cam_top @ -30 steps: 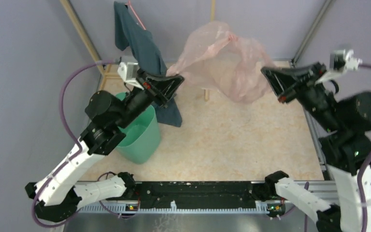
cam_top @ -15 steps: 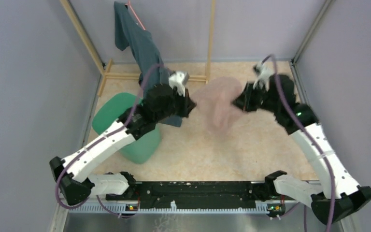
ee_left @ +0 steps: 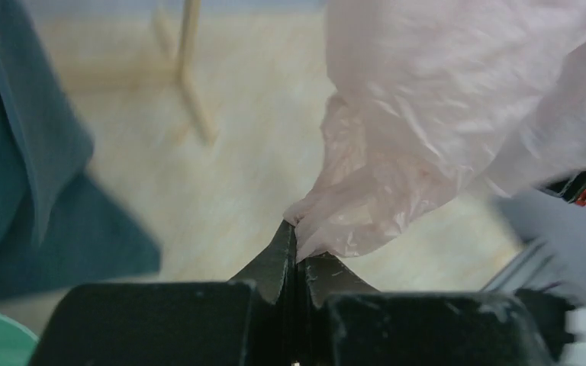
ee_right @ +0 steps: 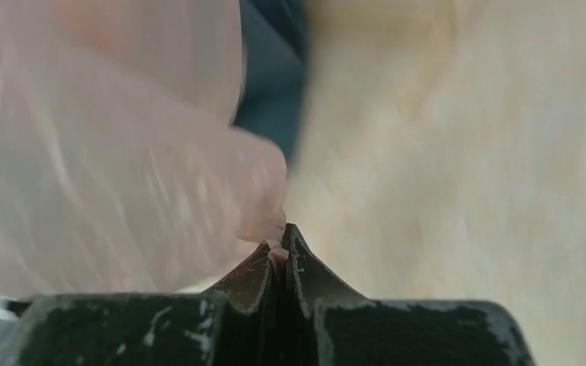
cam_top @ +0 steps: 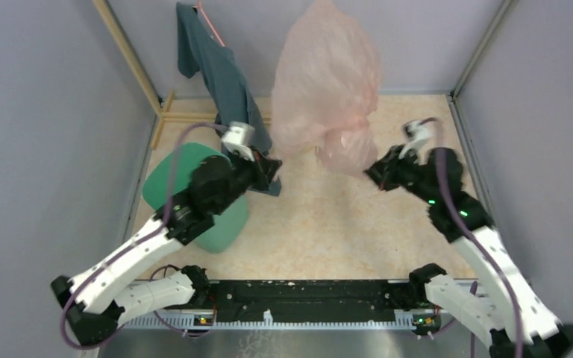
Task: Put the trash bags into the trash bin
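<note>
Wrist views alone show the pinches: left gripper [ee_left: 296, 230] and right gripper [ee_right: 281, 242] each clamp the trash bag [ee_left: 435, 114] edge. Overhead alone shows it ballooned high, with the trash bin [cam_top: 166, 173] under the left arm.

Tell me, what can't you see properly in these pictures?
- Bin: top view, the left arm crosses over it, so its inside cannot be seen.
- Bag: top view, its top is cut off by the upper edge.
- Cloth: right wrist view, blurred and mostly behind the bag.
- Bin: left wrist view, only a corner sliver shows.
</note>
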Controlling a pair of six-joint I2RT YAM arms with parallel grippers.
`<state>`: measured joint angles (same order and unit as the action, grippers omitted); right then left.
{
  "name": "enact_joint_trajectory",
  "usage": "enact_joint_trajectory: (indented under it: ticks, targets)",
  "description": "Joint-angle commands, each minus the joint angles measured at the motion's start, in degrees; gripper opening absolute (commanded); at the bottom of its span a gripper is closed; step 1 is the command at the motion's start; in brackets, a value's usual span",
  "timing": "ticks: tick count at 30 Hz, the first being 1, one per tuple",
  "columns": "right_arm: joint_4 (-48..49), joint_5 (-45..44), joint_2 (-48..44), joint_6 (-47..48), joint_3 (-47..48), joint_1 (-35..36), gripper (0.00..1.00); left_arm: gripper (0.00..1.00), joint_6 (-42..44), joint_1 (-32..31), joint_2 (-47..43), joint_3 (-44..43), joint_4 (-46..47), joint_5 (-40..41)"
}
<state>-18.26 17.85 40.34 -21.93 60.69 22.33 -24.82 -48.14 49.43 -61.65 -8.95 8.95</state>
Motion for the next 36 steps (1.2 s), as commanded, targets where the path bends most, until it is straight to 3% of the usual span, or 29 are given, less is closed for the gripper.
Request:
enact_joint_trajectory:
  ticks: [1, 3, 6, 9, 11, 13, 15, 19, 21, 23, 26, 29, 32, 35, 36]
  targets:
    - [-12.7, -8.9, 6.0, -0.9, -13.5, -0.2, 0.00, 0.00, -0.9, 0.5, 5.1, 5.1, -14.0, 8.0]
    - [-15.7, -11.1, 8.5, 1.8, -5.8, -0.3, 0.00, 0.00, 1.9, 0.9, 6.1, -0.1, -11.9, 6.6]
    - [-21.4, -11.1, 14.8, 5.7, 14.6, -0.2, 0.00, 0.00, 6.0, 1.0, 9.5, -12.2, -8.4, 1.0]
    - [-26.9, -3.2, 20.6, 6.4, 38.2, -0.1, 0.00, 0.00, 6.8, 1.0, 12.6, -24.7, -6.4, -10.5]
    - [-23.9, 4.1, 20.0, 4.0, 46.0, -0.1, 0.00, 0.00, 6.2, 1.0, 11.6, -26.6, -2.5, -18.0]
    - [-16.4, 9.9, 16.1, 1.3, 42.1, -0.1, 0.00, 0.00, 4.6, 1.0, 8.5, -21.7, 1.1, -17.1]
    - [-14.5, 8.5, 12.2, 2.8, 34.6, -0.1, 0.00, 0.00, 3.9, 1.0, 5.1, -15.5, 0.6, -9.6]
    - [-27.0, -19.2, 10.1, 10.0, 20.9, -0.1, 0.00, 0.00, -0.1, 1.0, 3.0, -8.6, -16.9, 13.8]
    - [-31.0, -32.2, 10.5, 10.4, 15.6, -0.1, 0.00, 0.00, -1.4, 1.0, 2.1, -6.3, -22.9, 18.7]
    - [-30.4, -34.6, 10.6, 10.8, 12.9, -0.1, 0.00, 0.00, -0.9, 1.0, 0.2, -3.7, -20.4, 17.2]
    - [-26.7, -28.5, 11.9, 11.5, 16.1, -0.1, 0.00, 0.00, 0.7, 1.0, 1.1, -4.3, -14.1, 10.2]
    - [-24.8, -21.5, 16.3, 12.1, 25.6, -0.1, 0.00, 0.00, 1.6, 1.0, 6.3, -10.2, -11.1, 4.4]
    - [-27.7, -11.4, 23.8, 11.5, 42.6, -0.1, 0.00, 0.00, 4.1, 1.0, 13.3, -21.5, -10.3, -5.1]
    - [-26.9, 6.7, 28.0, 7.4, 60.3, 0.3, 0.00, 0.00, 5.7, 1.0, 17.0, -37.0, -10.7, -18.2]
    - [-24.0, 11.6, 27.5, 4.7, 61.8, 0.4, 0.00, 0.00, 5.5, 1.0, 16.3, -38.4, -8.7, -22.3]
